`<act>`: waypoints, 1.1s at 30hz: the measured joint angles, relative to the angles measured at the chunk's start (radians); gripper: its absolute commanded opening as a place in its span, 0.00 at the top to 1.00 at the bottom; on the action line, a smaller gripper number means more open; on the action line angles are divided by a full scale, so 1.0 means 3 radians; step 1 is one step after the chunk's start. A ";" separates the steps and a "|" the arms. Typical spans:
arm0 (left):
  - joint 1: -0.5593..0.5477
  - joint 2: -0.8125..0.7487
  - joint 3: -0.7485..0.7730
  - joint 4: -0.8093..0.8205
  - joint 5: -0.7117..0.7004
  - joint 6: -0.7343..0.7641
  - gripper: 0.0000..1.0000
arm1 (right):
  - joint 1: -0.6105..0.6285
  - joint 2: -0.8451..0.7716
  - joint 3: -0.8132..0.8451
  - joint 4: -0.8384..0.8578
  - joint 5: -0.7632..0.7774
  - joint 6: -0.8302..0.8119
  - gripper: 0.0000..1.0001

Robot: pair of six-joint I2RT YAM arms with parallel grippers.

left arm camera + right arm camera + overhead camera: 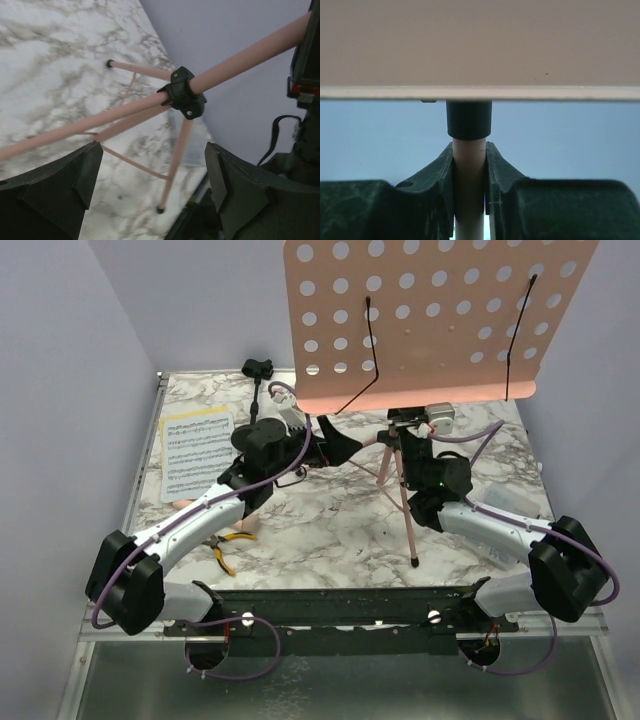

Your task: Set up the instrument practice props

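Right fingers (436, 180) clamp the pink pole (469, 175) just under the desk (480, 45); left fingers (55, 190) stand wide apart at its nine o'clock.

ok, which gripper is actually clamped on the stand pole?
The right gripper: its jaws pinch the pink pole just under the desk. The left gripper is open, jaws wide apart, gripping nothing.

White links (185, 528), black joints (130, 585) and purple cables (97, 585) lead to the black left claw (154, 150) and right claw (469, 165).

Pink stand (430, 310) upright; sheet music (197, 452) flat, left
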 measured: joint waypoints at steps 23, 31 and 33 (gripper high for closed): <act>-0.0692 0.1462 0.0102 0.1367 -0.0441 -0.1671 0.41 | -0.0008 -0.0034 0.0252 -0.0493 0.0139 0.0130 1.00; -0.0520 0.1553 -0.0037 0.1657 -0.0207 -0.1523 0.51 | 0.0015 -0.0015 0.0688 -0.0797 0.0203 0.0052 1.00; -0.0446 0.1549 -0.0078 0.1689 -0.0072 -0.1475 0.51 | 0.0038 0.0006 0.0764 -0.0809 0.0212 0.0047 1.00</act>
